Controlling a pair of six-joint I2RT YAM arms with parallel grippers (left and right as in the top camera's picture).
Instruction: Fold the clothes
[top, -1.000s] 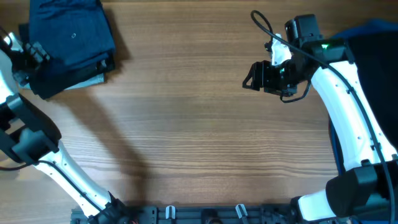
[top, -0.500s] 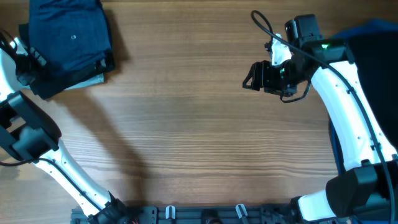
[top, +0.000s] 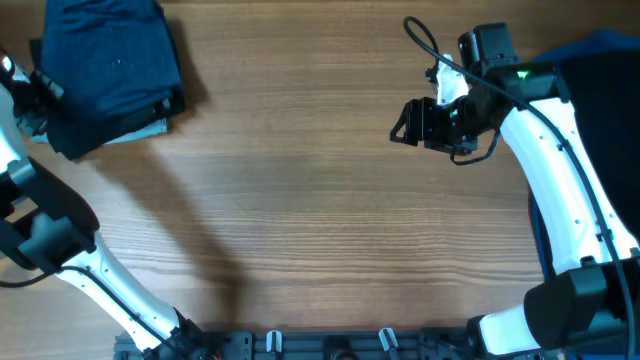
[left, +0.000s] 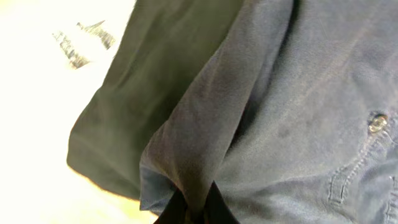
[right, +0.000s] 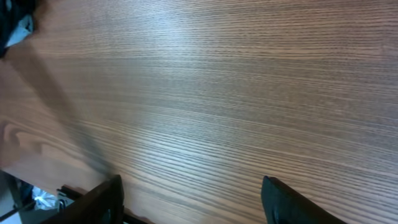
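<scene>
The clothes lie as a folded pile at the table's far left corner, with navy shorts (top: 112, 55) on top and a black garment (left: 155, 74) under them. A small button (left: 377, 122) shows on the navy fabric. My left gripper (left: 198, 213) is shut on a raised fold at the navy shorts' edge; from overhead it sits at the pile's left side (top: 46, 90). My right gripper (top: 405, 122) hovers open over bare wood at the right, its fingers (right: 99, 200) wide apart with nothing between them.
More dark and bright blue clothes (top: 600, 70) lie at the right edge behind the right arm. A light blue layer (top: 150, 128) peeks out under the pile. The wooden table (top: 300, 200) stretches between the arms.
My left gripper has closed on the navy shorts' edge and shifted slightly left. The right arm has not moved.
</scene>
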